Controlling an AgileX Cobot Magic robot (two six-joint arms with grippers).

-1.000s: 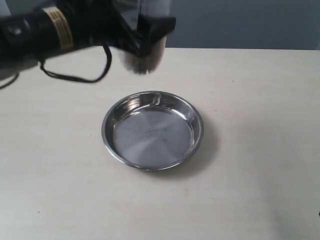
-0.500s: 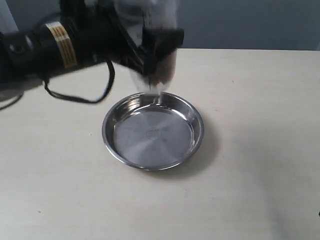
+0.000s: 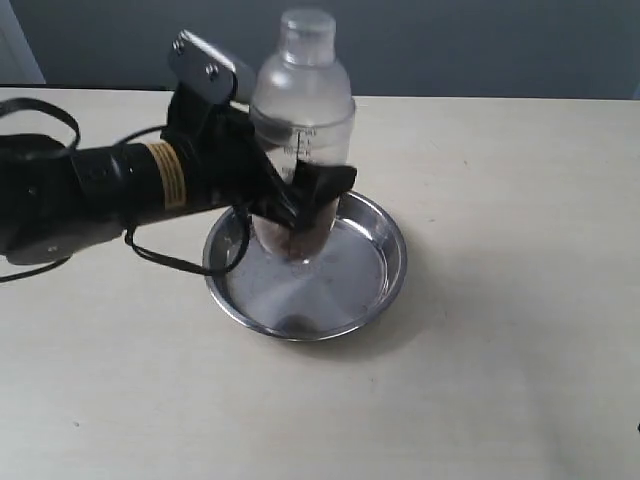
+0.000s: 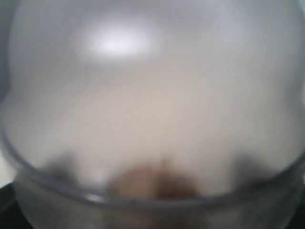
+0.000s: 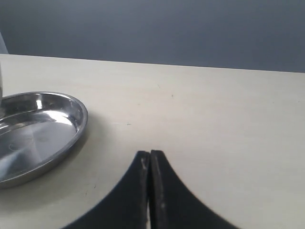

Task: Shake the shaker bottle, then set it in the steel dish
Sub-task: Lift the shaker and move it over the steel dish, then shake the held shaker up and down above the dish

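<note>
The left gripper holds the shaker bottle by its lower part, with the jaws wide around it. The bottle is upright, its base over the steel dish; whether it touches the bottom I cannot tell. The right gripper has its jaws pressed together, over the table right of the dish.

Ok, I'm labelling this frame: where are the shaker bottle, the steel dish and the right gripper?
shaker bottle (image 3: 303, 100), exterior view, frosted domed top.
steel dish (image 3: 398, 263), exterior view, right rim.
right gripper (image 5: 149, 155), right wrist view, between fingertips.
</note>
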